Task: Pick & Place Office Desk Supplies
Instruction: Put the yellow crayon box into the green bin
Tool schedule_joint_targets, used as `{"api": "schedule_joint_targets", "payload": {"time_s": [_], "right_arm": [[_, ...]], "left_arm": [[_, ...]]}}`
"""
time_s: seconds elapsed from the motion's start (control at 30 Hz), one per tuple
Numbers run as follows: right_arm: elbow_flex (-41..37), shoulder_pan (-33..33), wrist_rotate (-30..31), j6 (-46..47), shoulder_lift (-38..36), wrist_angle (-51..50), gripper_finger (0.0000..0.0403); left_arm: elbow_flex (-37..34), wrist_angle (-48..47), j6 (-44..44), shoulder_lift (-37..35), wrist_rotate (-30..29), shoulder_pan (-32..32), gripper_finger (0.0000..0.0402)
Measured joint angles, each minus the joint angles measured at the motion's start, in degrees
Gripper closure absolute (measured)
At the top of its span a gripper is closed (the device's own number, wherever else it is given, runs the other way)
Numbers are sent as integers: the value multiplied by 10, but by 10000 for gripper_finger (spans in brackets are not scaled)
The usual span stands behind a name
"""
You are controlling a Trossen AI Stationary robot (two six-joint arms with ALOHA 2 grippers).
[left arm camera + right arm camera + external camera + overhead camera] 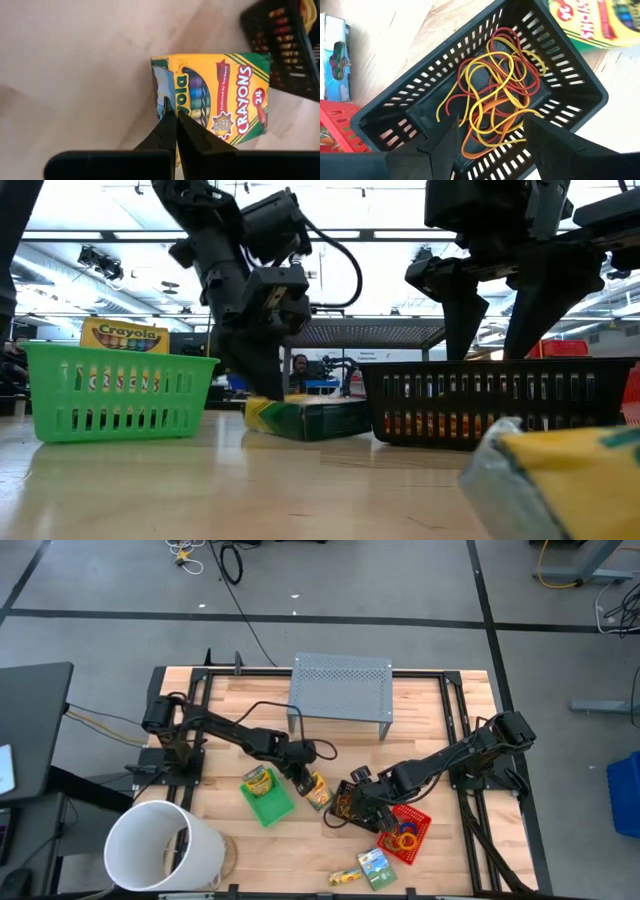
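While the left pincer (172,114) was pressed together over the Crayola crayon box (225,97) lying on the table (300,850) between the green tray (268,802) and the black tray (485,65), it seemed to pinch nothing. Over the rubber bands (495,100), the right pincer (490,135) was spread.

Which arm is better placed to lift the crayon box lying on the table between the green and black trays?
Left. The left gripper is shut right at the crayon box, while the right gripper hangs open over the black tray of rubber bands.
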Motion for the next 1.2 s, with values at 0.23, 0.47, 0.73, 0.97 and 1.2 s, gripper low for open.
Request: {"api": "schedule_joint_targets", "payload": {"time_s": [0.23, 0.47, 0.73, 0.97, 1.2], "right_arm": [[0, 0, 0, 0, 0, 2, 172], [0, 0, 0, 0, 0, 4, 172], [0, -1, 0, -2, 0, 6, 172], [0, -1, 0, -2, 0, 6, 172], [0, -1, 0, 0, 0, 6, 172]], "left_arm": [[55, -74, 37, -21, -62, -22, 399], [159, -224, 90, -27, -194, -63, 400], [260, -410, 69, -28, -325, -122, 400], [295, -554, -18, -28, -359, -169, 400], [318, -656, -121, -28, -355, -216, 400]]}}
